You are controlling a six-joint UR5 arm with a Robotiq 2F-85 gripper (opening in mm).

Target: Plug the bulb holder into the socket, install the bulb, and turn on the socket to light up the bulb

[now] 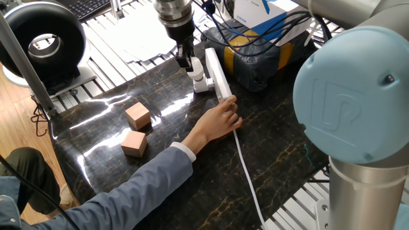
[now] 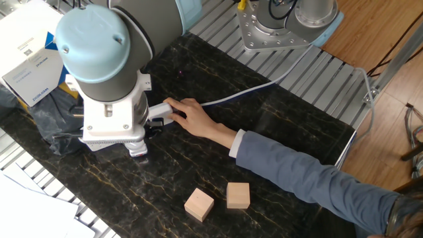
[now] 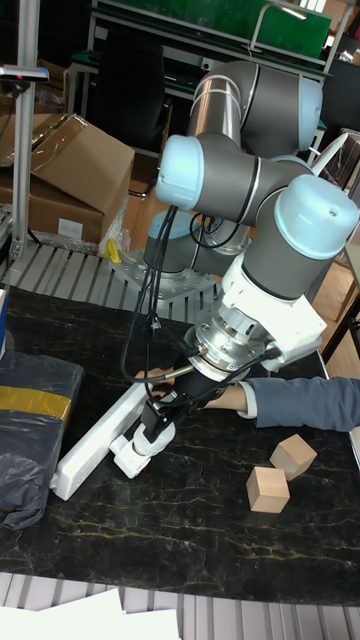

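A glossy black marble-patterned table top [image 1: 160, 185] with thin gold veins reflects the light; it sits on a frame of ribbed silver aluminium rails [image 2: 310, 73]. On it lies the long narrow white power strip socket [image 1: 217, 80], its long white cable [image 1: 246, 172] trailing across the slab toward the near edge. A person's hand [image 1: 220, 118] in a grey-blue sleeve presses on the strip's cable end. The small white bulb holder [image 1: 202, 83] sits against the side of the strip, with the white cylindrical bulb [image 3: 140, 452] at it. The black two-finger gripper [image 1: 185, 61] hangs just above, at the bulb; whether its fingers clasp the bulb or stand free cannot be told. Two tan wooden cubes [image 1: 136, 129] lie close together, well apart from the strip. Behind the strip rests a dark wrapped box with yellow tape [image 1: 252, 54]. A round black ring-shaped device [image 1: 41, 45] stands at the far corner, and brown cardboard boxes [image 3: 65, 175] sit on the room's floor
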